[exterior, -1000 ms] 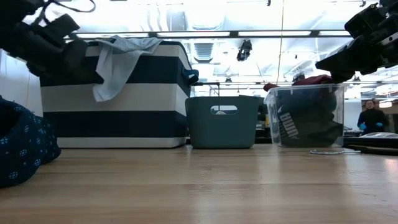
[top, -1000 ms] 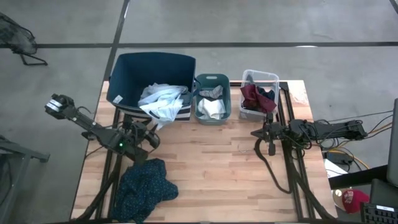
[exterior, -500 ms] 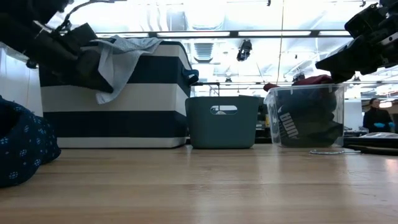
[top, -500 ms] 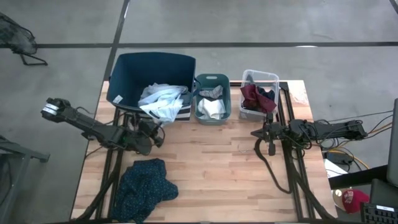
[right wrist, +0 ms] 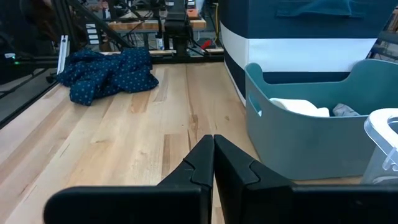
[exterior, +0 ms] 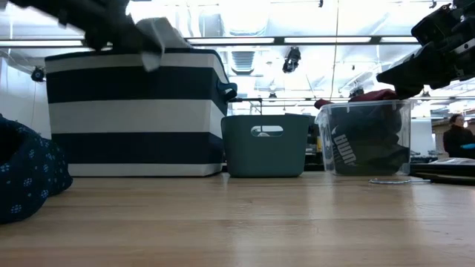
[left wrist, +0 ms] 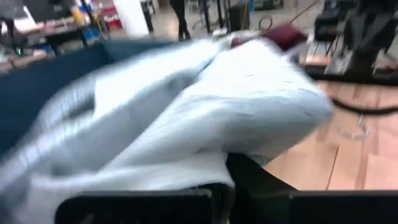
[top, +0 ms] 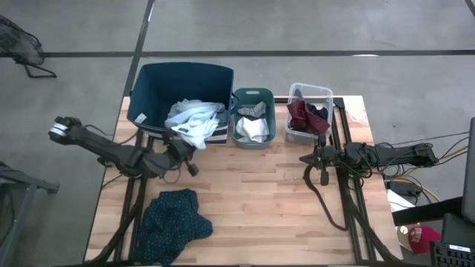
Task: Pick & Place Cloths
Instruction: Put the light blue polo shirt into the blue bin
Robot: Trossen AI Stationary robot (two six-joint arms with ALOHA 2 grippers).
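Note:
The pale blue-grey cloth [top: 194,119] lies bunched in the big striped blue bin [top: 159,89], at its near wall. My left gripper [top: 188,146] is shut on the cloth's near part. In the low view that part [exterior: 157,33] is raised above the bin's rim. The dark teal patterned cloth [top: 172,222] lies heaped on the table near the front left. My right gripper [top: 306,158] hovers shut and empty in front of the clear bin [top: 309,111]. My left gripper pinches a bunched part of the pale cloth at its near side [left wrist: 211,163] between its two fingers; how many layers cannot be told. The fingers come slanting from the table's near left. The held part is raised above the bin's rim, and the rest [left wrist: 186,106] lies in the bin.
A teal bin [top: 252,119] with white and grey cloths stands between the striped bin and the clear bin, which holds maroon and navy cloths. Bare wooden table [top: 252,200] stretches in front of the bins. A person [exterior: 460,137] stands far off in the room.
My left gripper has moved toward the striped bin, shut on the pale cloth's flap that hung over the bin's near wall, and risen. The flap has been drawn up off the wall above the rim; the rest has stayed in the bin.

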